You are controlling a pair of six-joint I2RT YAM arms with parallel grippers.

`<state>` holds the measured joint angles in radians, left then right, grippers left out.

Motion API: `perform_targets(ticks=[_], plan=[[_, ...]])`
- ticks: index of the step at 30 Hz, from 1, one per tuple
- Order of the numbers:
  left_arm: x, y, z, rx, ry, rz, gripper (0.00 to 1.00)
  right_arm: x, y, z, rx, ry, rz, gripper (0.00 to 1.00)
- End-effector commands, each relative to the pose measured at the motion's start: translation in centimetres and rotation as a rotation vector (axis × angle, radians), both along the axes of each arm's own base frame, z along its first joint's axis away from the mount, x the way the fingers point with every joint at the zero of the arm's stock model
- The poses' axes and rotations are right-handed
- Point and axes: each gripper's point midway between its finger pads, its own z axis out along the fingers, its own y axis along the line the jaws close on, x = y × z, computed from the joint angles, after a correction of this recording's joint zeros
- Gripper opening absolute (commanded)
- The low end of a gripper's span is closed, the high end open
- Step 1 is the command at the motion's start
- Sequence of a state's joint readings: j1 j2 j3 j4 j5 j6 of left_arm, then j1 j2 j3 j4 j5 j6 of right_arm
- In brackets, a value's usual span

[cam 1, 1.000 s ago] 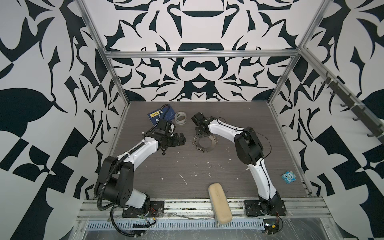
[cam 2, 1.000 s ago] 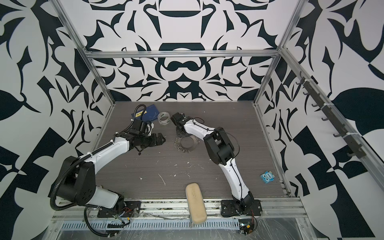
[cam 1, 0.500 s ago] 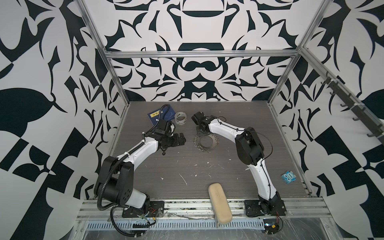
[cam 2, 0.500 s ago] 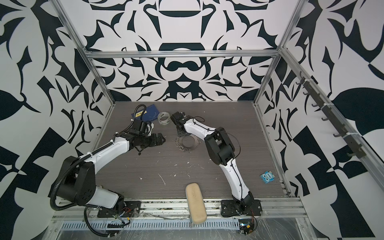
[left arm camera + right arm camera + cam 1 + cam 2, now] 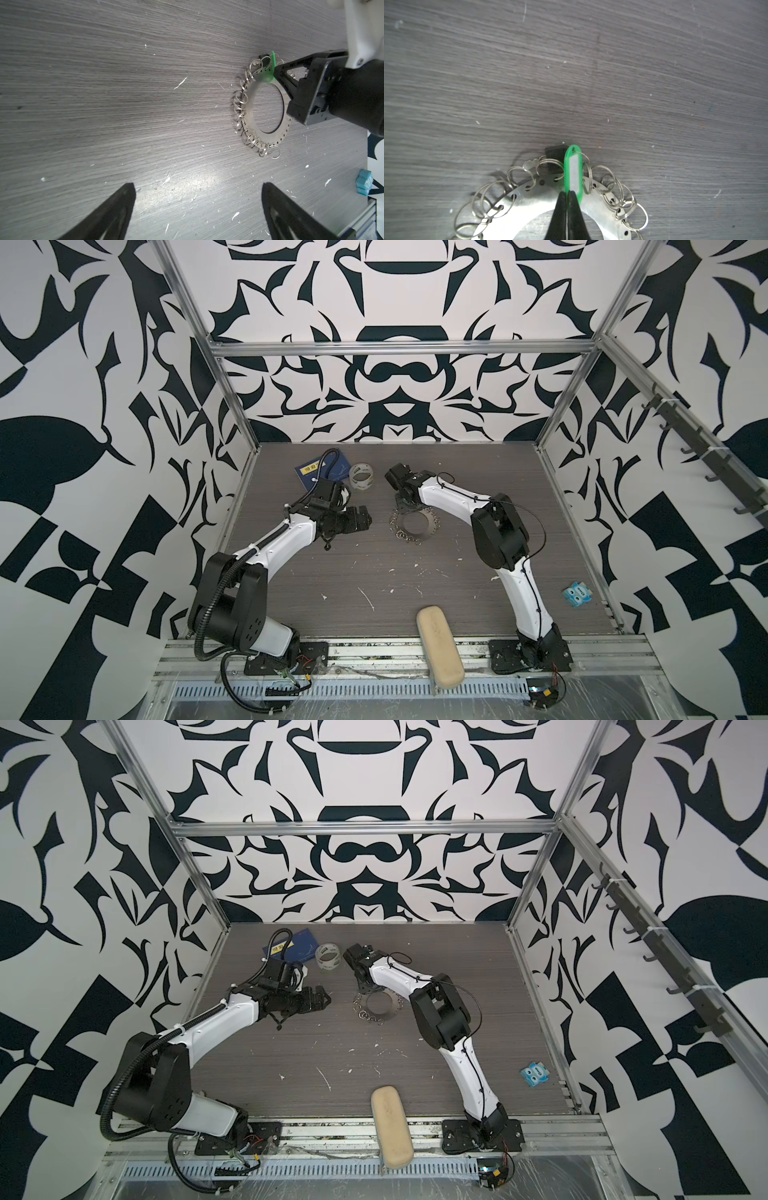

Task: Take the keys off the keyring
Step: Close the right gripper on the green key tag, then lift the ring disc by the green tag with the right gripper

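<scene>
The keyring (image 5: 415,537) (image 5: 380,1017) is a flat grey metal disc with a wide hole and many wire loops on its rim. It lies mid-table. The keys show as one green tag with a white patch (image 5: 573,170) (image 5: 273,60), standing on edge at the disc's far rim and hooked to a wire loop. My right gripper (image 5: 568,193) (image 5: 405,506) reaches over the disc's hole and is shut on the tag's near end. The left gripper (image 5: 197,187) (image 5: 368,519) hovers open and empty, left of the keyring (image 5: 251,116).
A clear tape roll (image 5: 361,477) and a blue booklet (image 5: 309,470) lie at the back left. A beige case (image 5: 439,645) sits at the front edge. A small blue toy (image 5: 577,593) lies at the right edge. White flecks dot the table.
The right gripper's jaws have closed on the green tag, which now stands on edge. The left arm has barely moved.
</scene>
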<state>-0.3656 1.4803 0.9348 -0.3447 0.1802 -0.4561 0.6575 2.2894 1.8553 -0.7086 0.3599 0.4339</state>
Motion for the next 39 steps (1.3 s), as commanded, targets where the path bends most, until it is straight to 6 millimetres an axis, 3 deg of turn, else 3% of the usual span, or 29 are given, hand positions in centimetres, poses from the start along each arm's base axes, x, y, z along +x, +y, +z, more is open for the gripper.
perform_targets(ticks=[1,8,20,27,33,39], plan=[[0.3,0.0,1.2,-0.006,-0.006,0.008,0.99,-0.2,-1.0,1.6,-0.019,-0.010,-0.009,0.12],[0.3,0.0,1.2,-0.006,-0.007,0.008,0.99,0.0,-1.1,0.8,0.002,0.008,-0.016,0.24],[0.2,0.1,1.1,-0.002,-0.002,0.010,0.99,0.0,-0.7,-0.8,0.028,0.061,-0.001,0.27],[0.2,0.2,1.1,-0.001,-0.004,0.012,0.99,0.1,-0.1,-1.5,0.171,0.106,-0.015,0.33],[0.2,0.1,1.2,-0.004,-0.004,0.012,0.99,-0.2,-0.3,-1.8,0.177,0.124,-0.018,0.17],[0.2,0.2,1.6,-0.002,-0.013,0.014,0.99,-0.2,-1.7,0.7,0.119,0.076,-0.020,0.01]])
